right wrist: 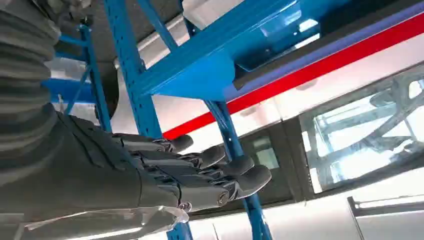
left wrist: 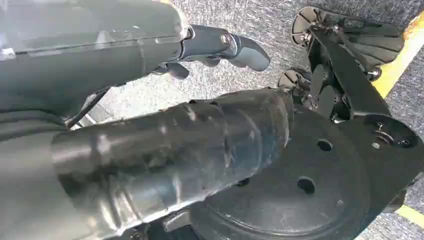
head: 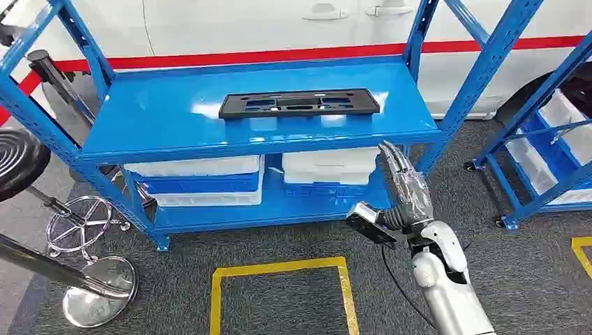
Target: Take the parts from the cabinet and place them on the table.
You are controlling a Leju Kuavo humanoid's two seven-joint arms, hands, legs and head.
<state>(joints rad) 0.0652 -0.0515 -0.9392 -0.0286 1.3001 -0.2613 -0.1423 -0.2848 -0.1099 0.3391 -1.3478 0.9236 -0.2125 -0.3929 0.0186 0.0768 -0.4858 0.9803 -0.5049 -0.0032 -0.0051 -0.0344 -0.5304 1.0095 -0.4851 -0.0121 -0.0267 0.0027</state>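
Grey carpet, yellow floor tape, white vehicle behind a blue shelving rack point(head: 167, 122).

Head view: black flat part point(head: 300, 104) lies on the rack's top shelf, centre-far, untouched. White bins point(head: 199, 167) sit on the lower shelf. Right hand point(head: 405, 183) is raised, fingers straight and close together, holding nothing — near the shelf's front-right edge and at or above shelf level. Risk: coming in from there, the fingers catch the shelf lip or the right post before they clear it. The part is thin and flat on slick paint, so I'd expect a sloppy approach to push it away rather than pick it up.

Left wrist view: left hand point(left wrist: 220, 47) hangs over the floor, fingers extended, nothing in them. It is close to the robot's own body, so a swing could clip it.

Right wrist view: fingers point(right wrist: 220, 175) extended side by side, empty, shelf top and post just beyond — little clearance, by my read.
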